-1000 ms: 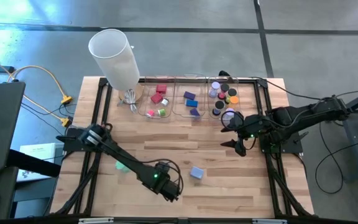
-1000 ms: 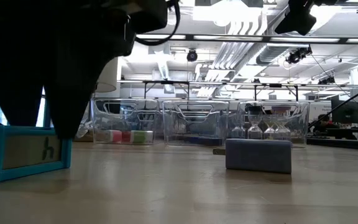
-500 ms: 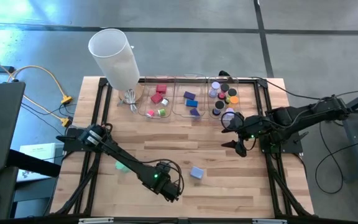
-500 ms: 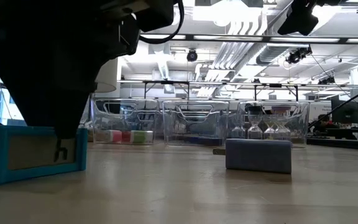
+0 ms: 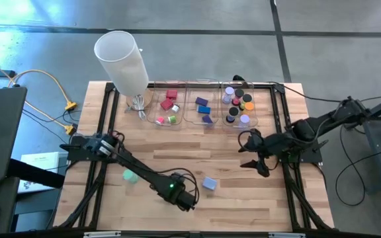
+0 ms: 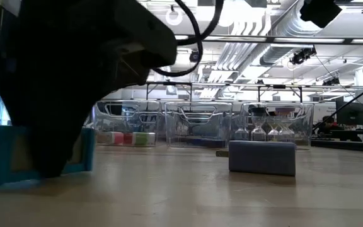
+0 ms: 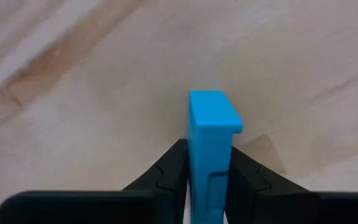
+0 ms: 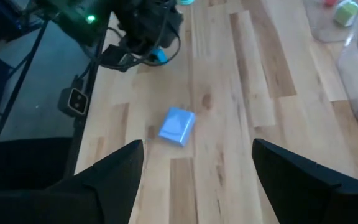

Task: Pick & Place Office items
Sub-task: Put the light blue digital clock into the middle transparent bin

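Gripping a bright blue block (image 7: 211,143) between its two dark fingers (image 7: 166,177), the left claw (image 5: 192,202) sits low over the near part of the wooden tabletop (image 5: 197,142), the block standing upright with its end just above the boards; a lavender-blue block (image 5: 209,184) lies flat just beside that claw, toward the right arm; a teal piece (image 5: 129,176) rests near the left arm's forearm; the right claw (image 5: 259,166) hangs over the tabletop's right side with its fingers spread wide and nothing between them; along the far edge, three clear bins (image 5: 202,106) hold the sorted items, red and green pieces in the left one, blue and purple blocks in the middle, sand timers with ends in black, orange and lavender in the right; a tall white cylinder (image 5: 123,62) stands at the far left corner.
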You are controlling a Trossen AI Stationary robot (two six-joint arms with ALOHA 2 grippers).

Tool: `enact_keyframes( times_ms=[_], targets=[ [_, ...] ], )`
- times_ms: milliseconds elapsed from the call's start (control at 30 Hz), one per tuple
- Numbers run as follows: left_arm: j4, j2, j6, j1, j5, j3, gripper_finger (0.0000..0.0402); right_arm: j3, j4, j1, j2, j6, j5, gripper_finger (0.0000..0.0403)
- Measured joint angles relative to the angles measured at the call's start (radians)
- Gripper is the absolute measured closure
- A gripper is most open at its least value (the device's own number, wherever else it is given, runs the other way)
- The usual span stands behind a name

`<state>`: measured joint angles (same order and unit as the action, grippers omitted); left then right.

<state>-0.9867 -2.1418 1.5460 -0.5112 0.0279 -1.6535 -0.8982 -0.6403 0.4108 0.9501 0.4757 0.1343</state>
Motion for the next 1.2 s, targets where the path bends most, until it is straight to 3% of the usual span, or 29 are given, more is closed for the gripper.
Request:
enact_keyframes(
  times_ms=[333,567,733,867,967,1200],
  targets=[
    [-0.005,0.057,-0.182,0.053,-0.046,0.001,0.0352,0.000,0.002,0.015,0.000,0.002,0.026,0.0114],
    [0.000,0.187,-0.402,0.149,-0.205,0.001,0.0353,0.000,0.002,0.015,0.000,0.003,0.076,0.0114],
    [0.002,0.290,-0.573,0.276,-0.299,0.001,0.0354,0.000,0.001,0.015,0.000,0.034,0.076,0.0114],
    [0.057,0.326,-0.720,0.425,-0.294,0.000,0.0354,0.000,0.001,0.015,0.000,0.053,0.076,0.0114],
    [0.152,0.327,-0.839,0.541,-0.229,0.000,0.0355,0.000,0.001,0.015,0.006,0.056,0.080,0.0114],
    [0.337,0.293,-0.987,0.725,-0.117,-0.001,0.0351,0.000,0.001,0.041,0.038,0.056,0.200,0.0114]
  ],
)
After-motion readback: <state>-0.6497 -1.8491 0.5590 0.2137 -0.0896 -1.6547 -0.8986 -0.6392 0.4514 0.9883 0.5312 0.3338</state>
